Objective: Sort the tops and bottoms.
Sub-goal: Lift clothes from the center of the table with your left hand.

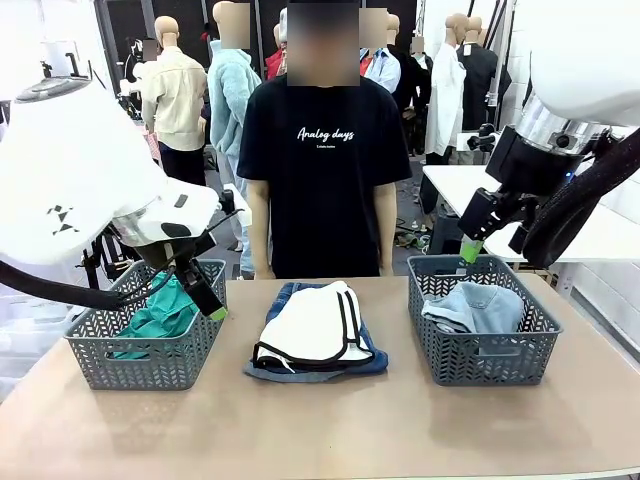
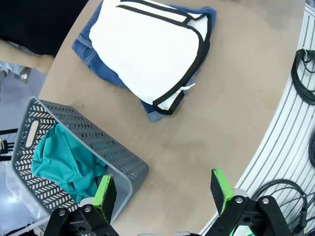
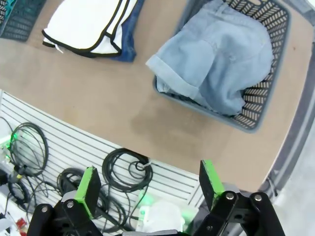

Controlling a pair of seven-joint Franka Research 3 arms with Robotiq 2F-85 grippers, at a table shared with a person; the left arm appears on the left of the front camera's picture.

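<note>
Front view: the teal top was seen in the left basket. Faded denim was seen in the right basket. White shorts were stacked on blue denim shorts between the baskets. The left jaws and the right jaws were held spread, empty.

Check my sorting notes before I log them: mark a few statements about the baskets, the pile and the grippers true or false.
1. The teal garment lies in the left basket. True.
2. The white shorts lie under the blue denim shorts. False: they lie on top of them, on the table.
3. The faded denim sits in the right basket. True.
4. The right gripper holds a garment. False: it is open and empty.
5. The left gripper is open. True.
</note>
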